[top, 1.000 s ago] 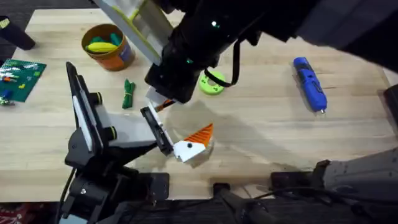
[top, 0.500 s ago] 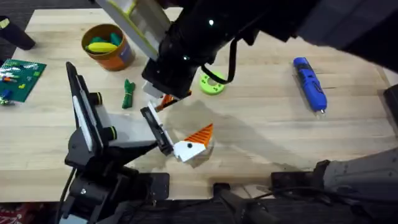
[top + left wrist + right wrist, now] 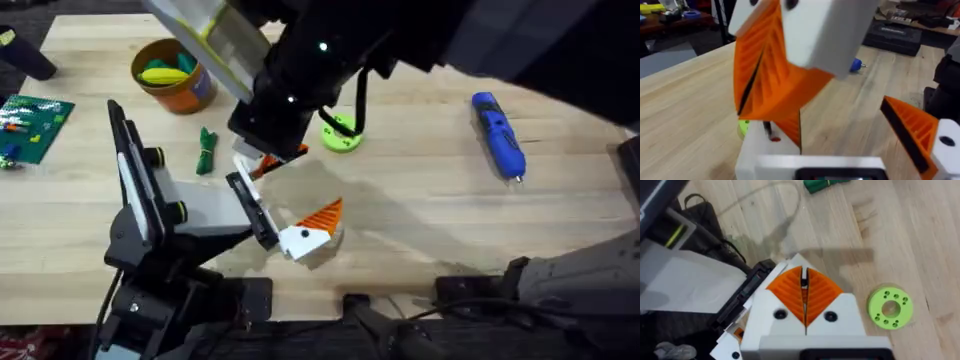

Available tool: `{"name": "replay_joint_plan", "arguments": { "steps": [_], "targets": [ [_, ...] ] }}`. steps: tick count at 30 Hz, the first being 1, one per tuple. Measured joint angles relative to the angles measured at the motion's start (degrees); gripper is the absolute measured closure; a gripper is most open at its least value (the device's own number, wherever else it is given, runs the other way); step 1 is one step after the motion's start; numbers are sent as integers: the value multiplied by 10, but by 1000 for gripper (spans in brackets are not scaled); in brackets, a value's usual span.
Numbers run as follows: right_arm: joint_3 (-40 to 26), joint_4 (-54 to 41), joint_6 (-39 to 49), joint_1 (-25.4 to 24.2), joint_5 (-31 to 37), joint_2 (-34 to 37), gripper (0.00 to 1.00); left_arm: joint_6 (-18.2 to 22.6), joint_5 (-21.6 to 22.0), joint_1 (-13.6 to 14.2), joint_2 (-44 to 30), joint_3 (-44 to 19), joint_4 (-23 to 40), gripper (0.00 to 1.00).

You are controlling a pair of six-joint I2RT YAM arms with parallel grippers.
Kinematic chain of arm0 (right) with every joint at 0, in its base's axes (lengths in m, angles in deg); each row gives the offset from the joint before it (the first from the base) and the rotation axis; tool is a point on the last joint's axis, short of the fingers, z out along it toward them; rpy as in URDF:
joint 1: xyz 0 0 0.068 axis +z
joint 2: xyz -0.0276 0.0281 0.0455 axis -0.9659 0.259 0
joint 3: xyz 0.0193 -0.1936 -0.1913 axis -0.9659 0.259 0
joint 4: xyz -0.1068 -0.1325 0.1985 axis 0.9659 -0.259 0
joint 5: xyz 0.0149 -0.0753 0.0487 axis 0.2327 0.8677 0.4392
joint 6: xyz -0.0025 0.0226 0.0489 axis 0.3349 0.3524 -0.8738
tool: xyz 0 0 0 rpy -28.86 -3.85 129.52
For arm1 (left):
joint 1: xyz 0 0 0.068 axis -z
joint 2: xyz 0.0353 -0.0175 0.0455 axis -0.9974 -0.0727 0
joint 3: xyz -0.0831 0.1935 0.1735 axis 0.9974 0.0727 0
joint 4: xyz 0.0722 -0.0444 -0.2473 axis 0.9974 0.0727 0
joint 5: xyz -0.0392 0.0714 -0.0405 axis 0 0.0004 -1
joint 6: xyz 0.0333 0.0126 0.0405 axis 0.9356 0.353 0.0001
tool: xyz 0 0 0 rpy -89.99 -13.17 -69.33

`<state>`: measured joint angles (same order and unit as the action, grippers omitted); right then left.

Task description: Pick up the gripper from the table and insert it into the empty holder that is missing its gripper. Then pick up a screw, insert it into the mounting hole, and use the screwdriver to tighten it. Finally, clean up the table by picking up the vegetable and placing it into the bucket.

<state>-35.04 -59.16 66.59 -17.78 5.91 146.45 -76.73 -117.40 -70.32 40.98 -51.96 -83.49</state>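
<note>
Light butcher-block table (image 3: 420, 220) here, with plank strips running across and a dark arm looming over the middle.

The gripper (image 3: 262, 166), the loose finger piece with a white plastic base and an orange ribbed wedge, is already in the holder, and a small dark screw looks to be pinched in the right gripper (image 3: 804, 292). Its pads are pressed together with only a thin dark line between them. The screw hangs just above the finger piece at the far end of the holder (image 3: 252, 210), the short black slotted rail on the white block. We reckon it's held low and close there so it can go into the mounting hole. Whether it's in the hole yet, we can't say.

At the near end of the rail sits the twin finger (image 3: 303, 234) with the black dot. Its orange wedge points toward the other finger piece, already in place.

We can't tell whether the left gripper (image 3: 840, 150) is open or shut.

Further out:
- The knobbly dark green vegetable (image 3: 206, 150) lies just left of the action.
- The round orange bucket (image 3: 185, 97) is at the far left, with a yellow toy piece (image 3: 160, 73) already in it.
- A flat lime ring dish (image 3: 890, 309) with small holes sits just right of the arm.
- The smooth blue screwdriver (image 3: 498, 133) is parked well off to the right, out of the way until it's needed.
</note>
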Motion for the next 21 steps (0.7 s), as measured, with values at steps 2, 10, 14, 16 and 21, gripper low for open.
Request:
{"name": "replay_joint_plan", "arguments": {
  "steps": [2, 10, 14, 16, 21],
  "targets": [
    [0, 1, 0, 0, 0, 1, 994, -2, 0, 0, 0, 0, 0, 18],
    [0, 0, 0, 0, 0, 1, 995, -6, 0, 0, 0, 0, 0, 18],
    [0, 0, 0, 0, 0, 1, 995, -6, 0, 0, 0, 0, 0, 18],
    [0, 0, 0, 0, 0, 1, 995, -6, 0, 0, 0, 0, 0, 19],
    [0, 0, 0, 0, 0, 1, 994, -6, 0, 0, 0, 0, 0, 19]
  ]
}}
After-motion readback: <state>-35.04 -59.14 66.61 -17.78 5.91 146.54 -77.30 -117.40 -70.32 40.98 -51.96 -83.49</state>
